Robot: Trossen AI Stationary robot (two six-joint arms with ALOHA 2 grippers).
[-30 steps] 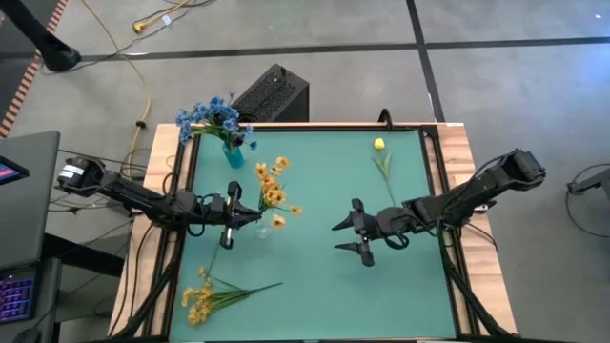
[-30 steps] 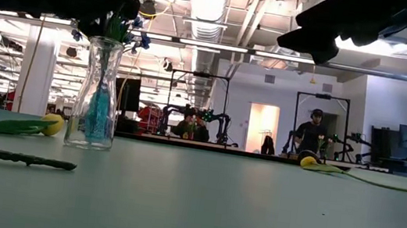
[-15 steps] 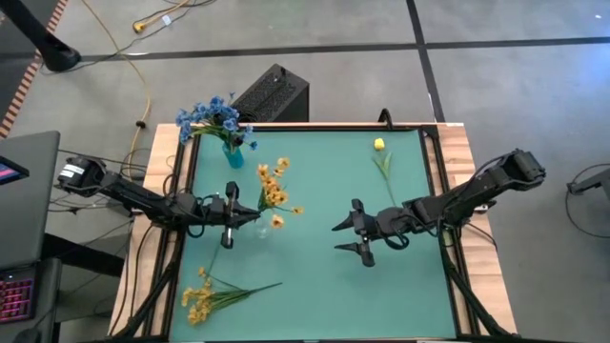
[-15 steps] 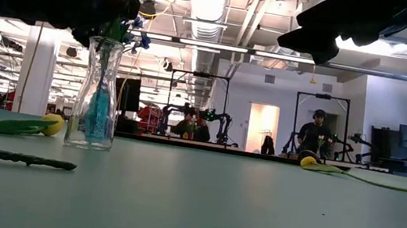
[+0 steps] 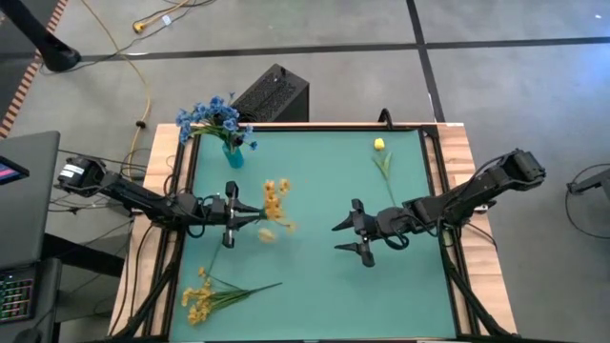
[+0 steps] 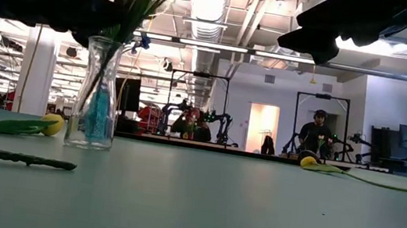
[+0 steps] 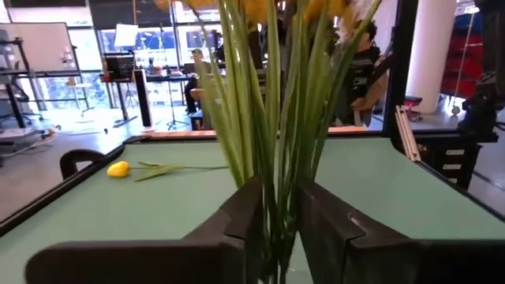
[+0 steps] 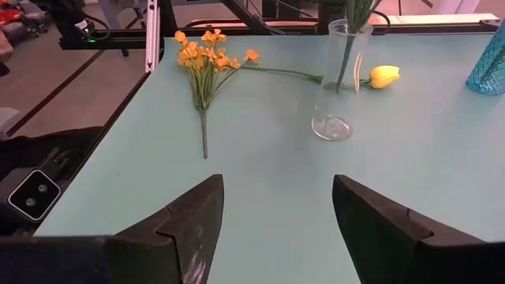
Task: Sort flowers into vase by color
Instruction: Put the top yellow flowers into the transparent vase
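Left gripper (image 7: 272, 229) slightly parted around green stalks of yellow spray (image 5: 273, 205). Clear vase (image 8: 341, 80) plain from right wrist and low view. Right gripper (image 5: 351, 236) wide, empty.

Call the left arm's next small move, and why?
Probably finish opening the left gripper and back straight off. The yellow spray already has its stalks down in the clear vase, yet the fingers sit close on either side of them in the wrist view. Pulling away sideways could drag the stems or tip the vase. The right gripper waits open mid-table.
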